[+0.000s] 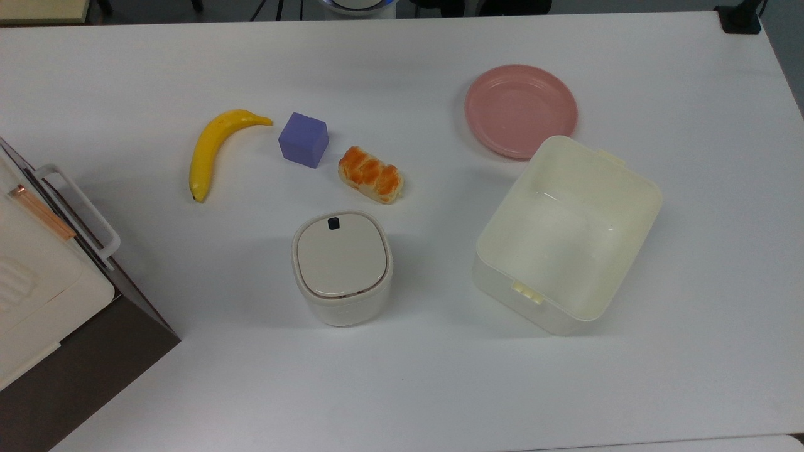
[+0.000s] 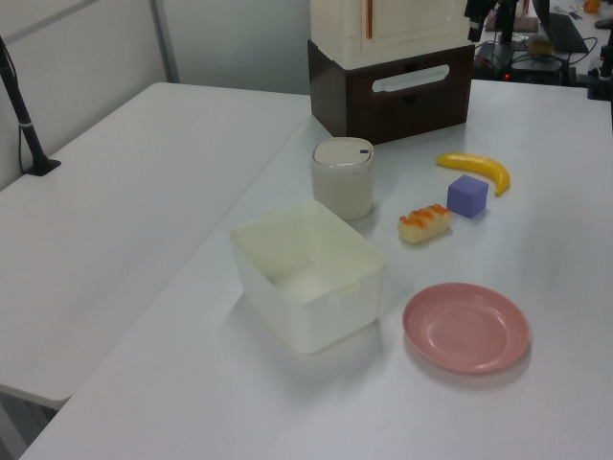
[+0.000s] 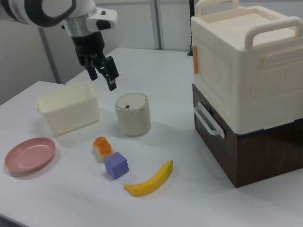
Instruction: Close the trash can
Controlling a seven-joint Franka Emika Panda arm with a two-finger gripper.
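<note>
The trash can (image 1: 342, 276) stands near the table's middle, a small cream-white rounded-square bin. Its beige lid (image 1: 340, 254) lies flat and shut, with the black button (image 1: 333, 222) at the lid's far edge. It also appears in the left view as the trash can (image 2: 343, 182) and in the right view as the trash can (image 3: 133, 115). In the right view my gripper (image 3: 103, 80) hangs high in the air, above and to the left of the bin. It stands open, holds nothing and touches nothing.
A banana (image 1: 210, 147), a purple cube (image 1: 304, 139) and an orange-glazed bread piece (image 1: 370, 174) lie beyond the bin. A pink plate (image 1: 521, 110) and a lidless cream tub (image 1: 634, 182) sit at the top view's right. A brown-and-cream cabinet (image 1: 56, 295) fills the top view's left.
</note>
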